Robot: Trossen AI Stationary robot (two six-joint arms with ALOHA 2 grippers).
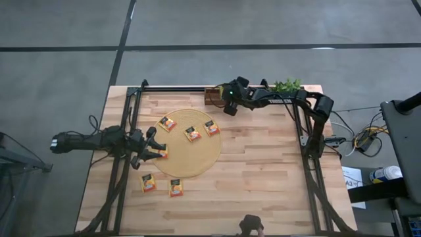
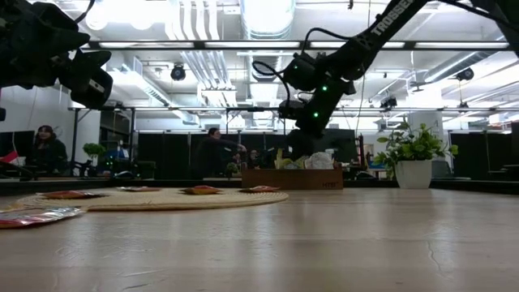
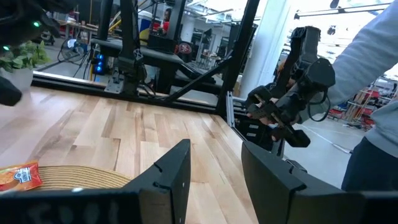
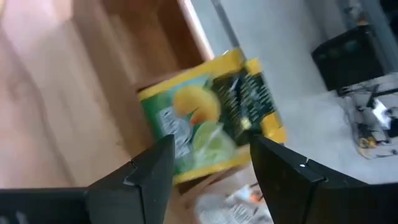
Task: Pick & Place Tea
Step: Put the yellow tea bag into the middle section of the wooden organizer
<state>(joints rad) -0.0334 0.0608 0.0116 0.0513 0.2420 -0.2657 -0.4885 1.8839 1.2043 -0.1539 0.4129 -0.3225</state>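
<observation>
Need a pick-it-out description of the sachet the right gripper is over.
Find the wooden tray at the table's far edge, beside the potted plant. The right gripper is above it, fingers apart, with one sachet just beyond them. That sachet is green and yellow with a lemon print, unlike the orange sachets on the round mat.
</observation>
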